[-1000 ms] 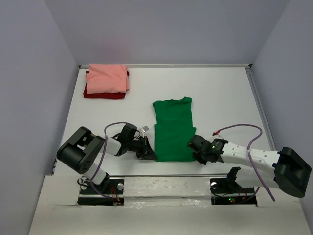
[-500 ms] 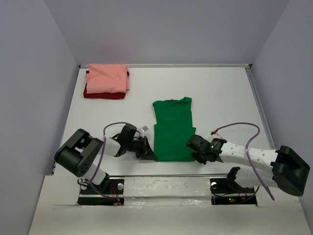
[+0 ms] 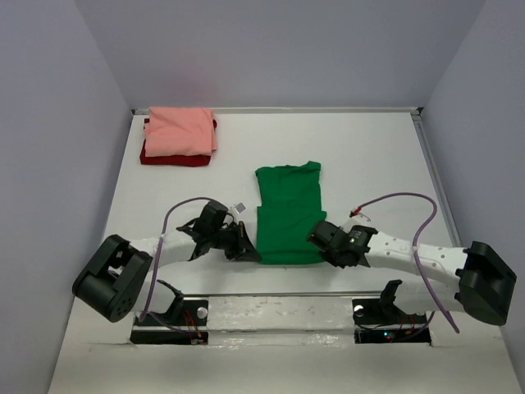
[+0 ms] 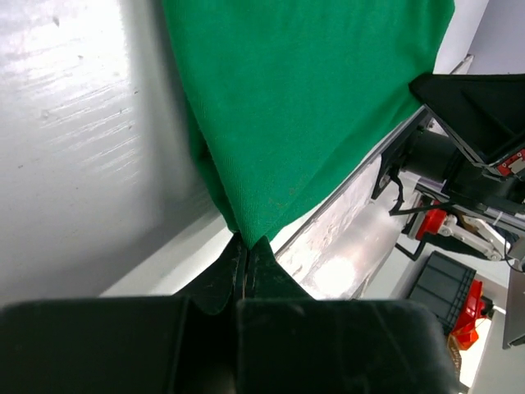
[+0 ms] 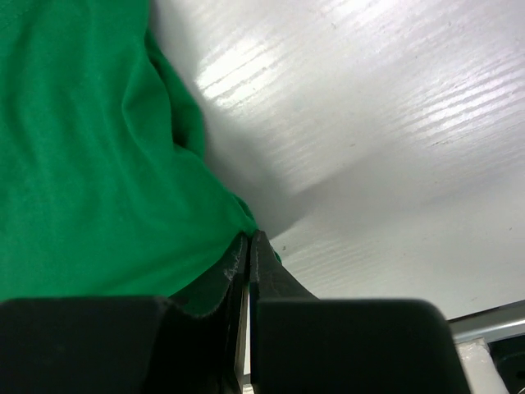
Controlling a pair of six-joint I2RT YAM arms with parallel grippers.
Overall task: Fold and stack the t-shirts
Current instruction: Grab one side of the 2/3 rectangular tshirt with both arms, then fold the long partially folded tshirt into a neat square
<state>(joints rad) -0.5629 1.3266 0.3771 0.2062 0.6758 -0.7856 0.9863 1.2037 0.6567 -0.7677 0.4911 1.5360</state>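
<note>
White table (image 3: pixel 369 164): the right gripper (image 3: pixel 321 246) is just finishing clamping, joining the left gripper (image 3: pixel 254 257). Both are pinching the green t-shirt (image 3: pixel 289 205) by its near corners and dragging the hem forward, so the fold is probably beginning.

Green tee (image 3: pixel 289 215) mid-table; pink (image 3: pixel 180 130) atop red (image 3: pixel 171 158), far-left.

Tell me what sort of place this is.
Most likely a robotics lab test cell: a white table boxed in by plain lilac walls, a left arm and right arm bolted at its near edge, and a green t-shirt as practice material.
</note>
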